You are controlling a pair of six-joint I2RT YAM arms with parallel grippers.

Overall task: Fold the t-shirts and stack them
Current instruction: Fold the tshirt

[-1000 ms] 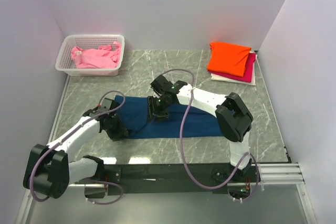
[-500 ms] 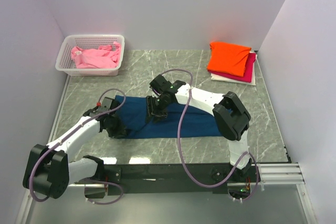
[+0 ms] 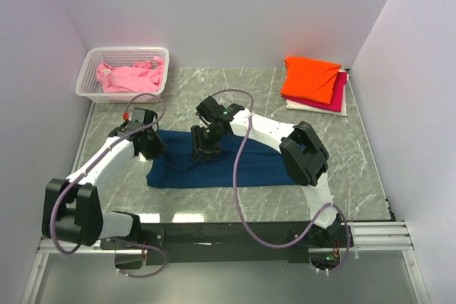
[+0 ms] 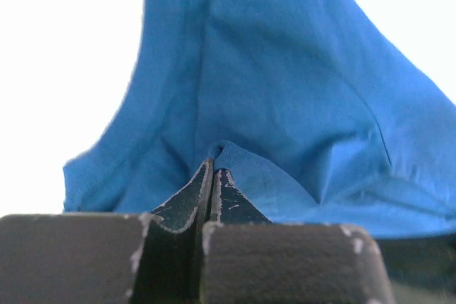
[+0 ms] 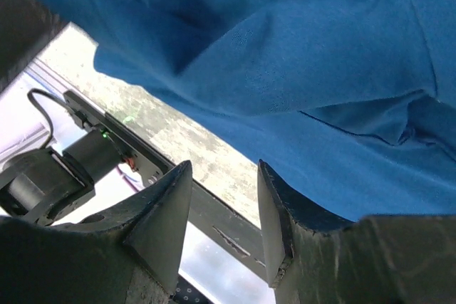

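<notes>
The dark navy t-shirt (image 3: 263, 165) lies as a long folded band across the middle of the table. My left gripper (image 3: 152, 149) is shut on its left end, pinching a fold of the cloth (image 4: 285, 90) between the fingertips (image 4: 214, 165) and holding it raised. My right gripper (image 3: 202, 150) is open and empty over the shirt's left-middle part; in the right wrist view the gripper (image 5: 224, 169) has the blue cloth (image 5: 306, 55) just beyond its tips. A folded stack stands at the back right: orange tee (image 3: 311, 77) on magenta (image 3: 340, 97) on white (image 3: 313, 107).
A white lattice basket (image 3: 89, 83) at the back left holds a crumpled pink tee (image 3: 128, 77). Pale walls close in the left, back and right sides. The arms' black base rail (image 3: 235, 234) runs along the near edge.
My left gripper has moved back and away from the near edge. My right gripper has shifted a little to the left over the cloth.
</notes>
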